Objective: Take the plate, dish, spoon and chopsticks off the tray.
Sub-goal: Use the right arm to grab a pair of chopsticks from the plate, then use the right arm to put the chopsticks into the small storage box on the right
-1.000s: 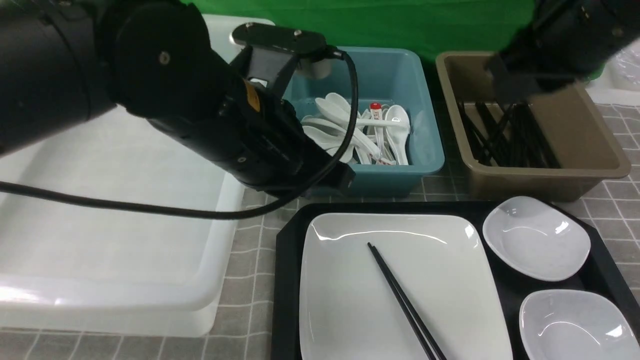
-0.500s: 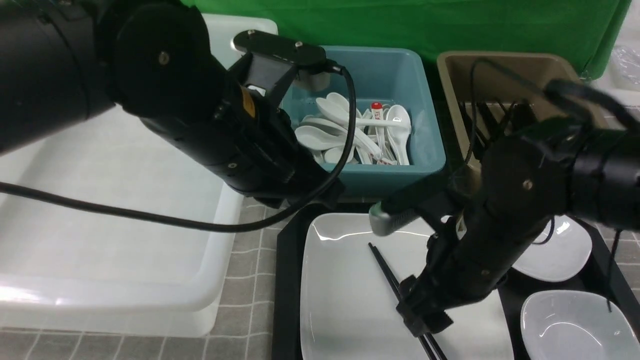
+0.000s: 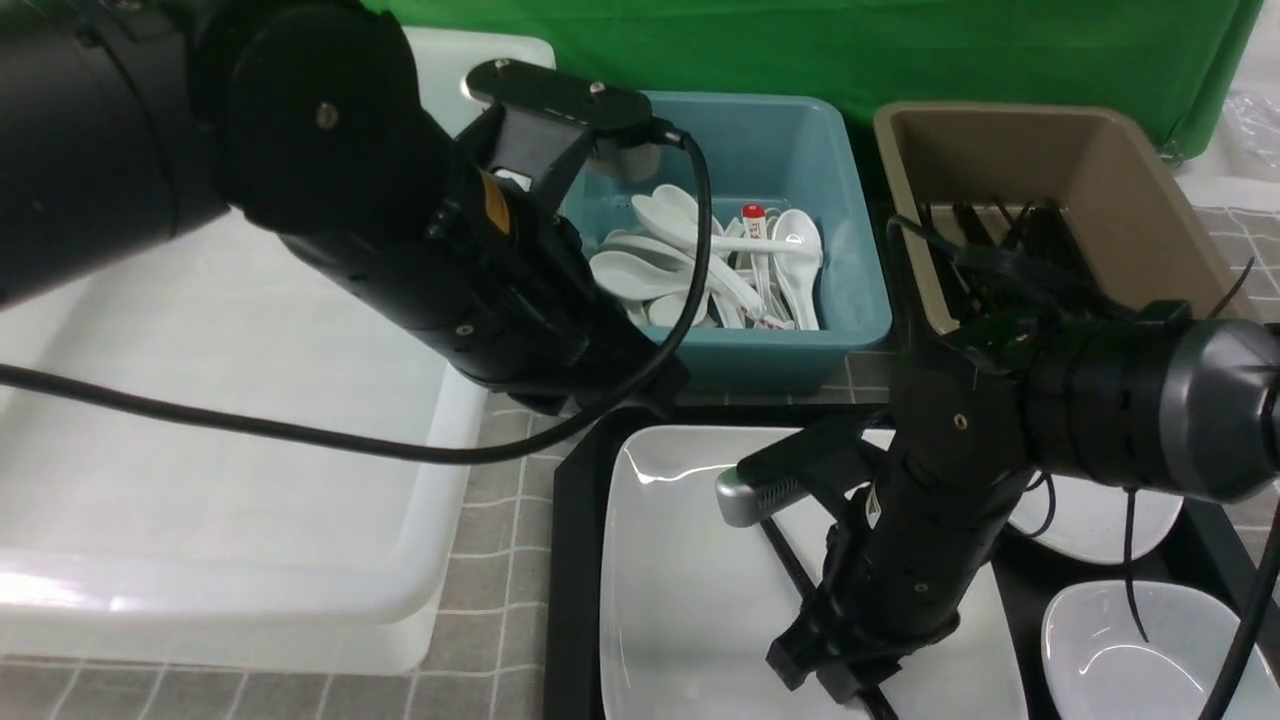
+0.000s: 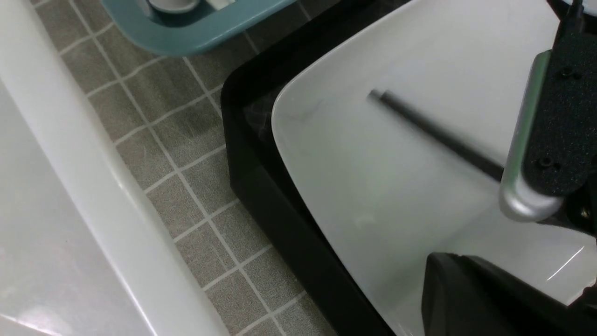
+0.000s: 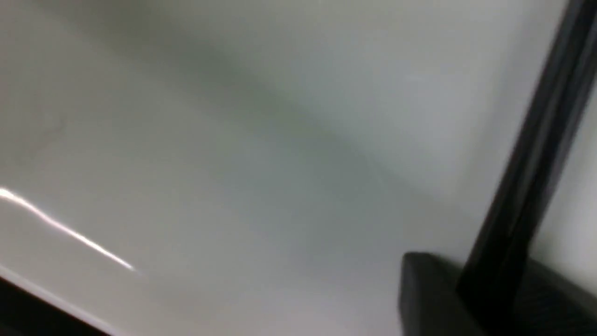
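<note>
The large white square plate [image 3: 680,600] lies on the black tray [image 3: 570,560]. The black chopsticks [image 3: 790,560] lie slantwise on the plate, also in the left wrist view [image 4: 433,133]. My right gripper [image 3: 830,675] is down on the plate over the chopsticks' near part. In the right wrist view the chopsticks [image 5: 522,177] cross in front of one of its fingers [image 5: 433,294]; its grip is hidden. My left arm hangs over the tray's far left corner; one of its fingers [image 4: 466,289] shows above the plate [image 4: 373,186]. Two small white dishes [image 3: 1100,525] [image 3: 1130,650] sit on the tray's right. No spoon shows on the tray.
A blue tub [image 3: 850,300] holding several white spoons stands behind the tray. A brown tub [image 3: 1130,200] with black chopsticks stands at the back right. A big white tub [image 3: 200,420] fills the left. The cloth is grey checked [image 3: 500,560].
My right arm has swung from above the brown tub down onto the plate, over the chopsticks. My left arm drew back slightly from the blue tub, then stayed.
</note>
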